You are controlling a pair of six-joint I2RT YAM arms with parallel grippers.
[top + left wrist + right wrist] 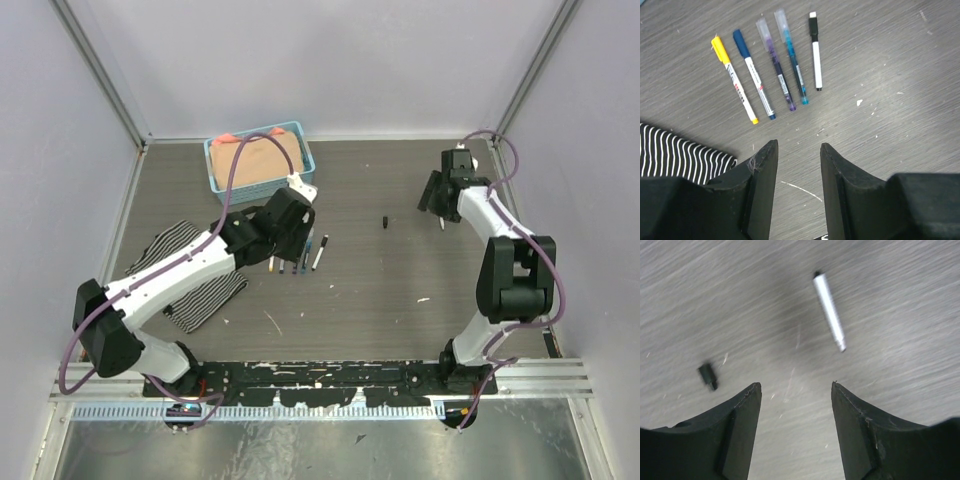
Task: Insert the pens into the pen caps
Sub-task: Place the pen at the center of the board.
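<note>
Closest in, the left gripper (798,149) has its jaws released, with only bare table (900,130) between them. Five capped pens (776,65) lie in a fanned row at 12 o'clock, well clear of the fingertips. A striped cloth (680,155) lies at 9 o'clock, its edge just beside that jaw. From 1 to 3 o'clock the wood is open.

The right gripper (796,389) is also slack and holds nothing. An uncapped white pen (829,310) lies at 1 o'clock beyond the tips, angled away. A black cap (707,376) sits at 9 o'clock, outside the jaw, blurred. From above, this arm works near the table's far right corner. A blue basket (215,178) sits at the far edge behind the left arm.
</note>
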